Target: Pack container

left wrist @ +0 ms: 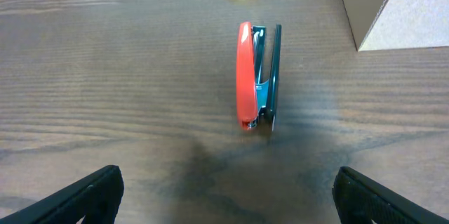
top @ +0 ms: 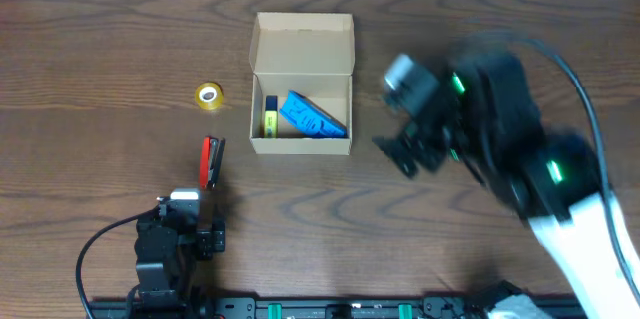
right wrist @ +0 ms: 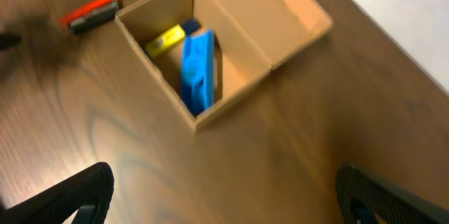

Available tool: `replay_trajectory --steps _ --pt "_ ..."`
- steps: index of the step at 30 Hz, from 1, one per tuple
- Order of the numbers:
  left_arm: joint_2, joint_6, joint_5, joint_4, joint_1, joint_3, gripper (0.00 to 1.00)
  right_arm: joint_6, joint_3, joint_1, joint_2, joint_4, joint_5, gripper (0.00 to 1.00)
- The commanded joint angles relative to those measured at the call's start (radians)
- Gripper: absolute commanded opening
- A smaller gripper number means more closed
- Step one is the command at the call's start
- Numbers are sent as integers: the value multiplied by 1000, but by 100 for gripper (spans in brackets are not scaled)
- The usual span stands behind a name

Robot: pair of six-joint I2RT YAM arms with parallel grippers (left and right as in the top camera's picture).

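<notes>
The tan cardboard container (top: 303,109) stands open at the table's middle back, its flap lid folded away. Inside lie a flat blue packet (top: 313,117) and a small yellow item (top: 270,116); both also show in the right wrist view, the container (right wrist: 231,90) with the packet (right wrist: 198,69) in it. A red and dark stapler (top: 212,162) lies left of the container, ahead of my left gripper (left wrist: 224,196), which is open and empty. A yellow tape roll (top: 209,96) lies further back. My right gripper (top: 405,154) is open, empty, blurred, to the right of the container.
The right arm's body (top: 520,159) stretches from the front right corner. The left arm's base (top: 170,244) sits at the front left. The white wall edge (right wrist: 414,13) marks the table's far side.
</notes>
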Motion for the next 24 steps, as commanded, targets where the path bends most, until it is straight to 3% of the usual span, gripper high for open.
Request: replay_trajectory --steps 1,10,14,18,24 --pt "-6 -5 3 -4 6 -13 95 111 -197 -12 -216 51 -10 99" --pt "-6 -5 3 -4 6 -13 95 375 -592 -12 -824 27 111 99" --pt "-6 -5 3 -4 6 -13 95 417 -660 -12 -987 19 124 99" --pt "-6 -5 3 -4 6 -13 95 412 -687 -12 -1086 19 157 99" --pt "-6 -5 3 -4 6 -13 95 412 -689 -12 -1089 17 229 99"
